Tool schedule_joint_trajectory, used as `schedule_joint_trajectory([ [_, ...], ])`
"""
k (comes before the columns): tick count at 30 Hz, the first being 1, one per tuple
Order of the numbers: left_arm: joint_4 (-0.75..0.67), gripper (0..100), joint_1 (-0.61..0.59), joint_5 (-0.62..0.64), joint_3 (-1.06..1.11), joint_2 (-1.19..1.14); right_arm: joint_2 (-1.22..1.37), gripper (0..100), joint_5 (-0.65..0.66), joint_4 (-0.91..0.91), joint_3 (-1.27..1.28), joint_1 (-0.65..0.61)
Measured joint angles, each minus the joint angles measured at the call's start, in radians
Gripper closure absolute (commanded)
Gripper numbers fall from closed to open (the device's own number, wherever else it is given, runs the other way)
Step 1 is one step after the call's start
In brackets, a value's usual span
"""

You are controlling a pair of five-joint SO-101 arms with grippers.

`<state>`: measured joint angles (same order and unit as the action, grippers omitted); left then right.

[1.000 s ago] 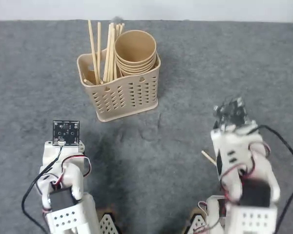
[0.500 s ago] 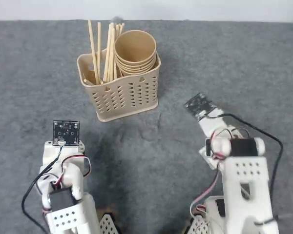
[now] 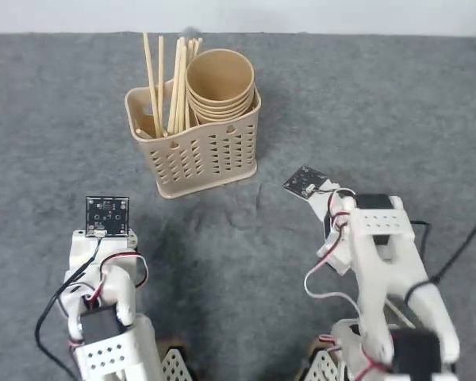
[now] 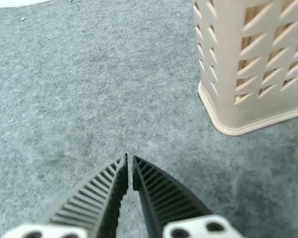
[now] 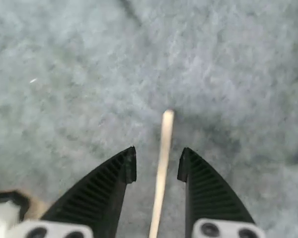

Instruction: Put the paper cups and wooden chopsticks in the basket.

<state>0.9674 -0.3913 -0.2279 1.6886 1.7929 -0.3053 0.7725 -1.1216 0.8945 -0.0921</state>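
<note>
A beige slotted basket stands at the back of the grey carpet. It holds a stack of brown paper cups and several upright wooden chopsticks. One more wooden chopstick lies flat on the carpet. My right gripper is open just above it, one jaw on either side, without touching it. The right arm bends down at the front right. My left gripper is shut and holds nothing, low over the carpet a short way from the basket's wall. The left arm sits at the front left.
Bare grey carpet stretches between the two arms and up to the basket. A white wall edge bounds the carpet at the back. Cables trail off the right arm.
The right arm has pitched forward and down toward the carpet, its wrist swinging left. The left arm, basket, cups and upright chopsticks have stayed put.
</note>
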Motion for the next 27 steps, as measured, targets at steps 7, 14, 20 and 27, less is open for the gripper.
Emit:
schedule_joint_trajectory([
  [7,0.0,99,0.0,0.0,0.0,0.0,0.129,87.9,0.0,0.103,-0.017,0.018],
  [14,0.0,99,0.0,0.0,0.0,0.0,0.094,99.3,-0.02,0.081,-0.02,0.02],
  [20,0.0,99,0.0,0.0,0.0,0.0,-0.114,99.1,-0.161,0.005,-0.02,0.02],
  [27,0.0,99,0.0,0.0,0.0,0.0,-0.476,99.1,-0.219,-0.029,-0.035,0.018],
])
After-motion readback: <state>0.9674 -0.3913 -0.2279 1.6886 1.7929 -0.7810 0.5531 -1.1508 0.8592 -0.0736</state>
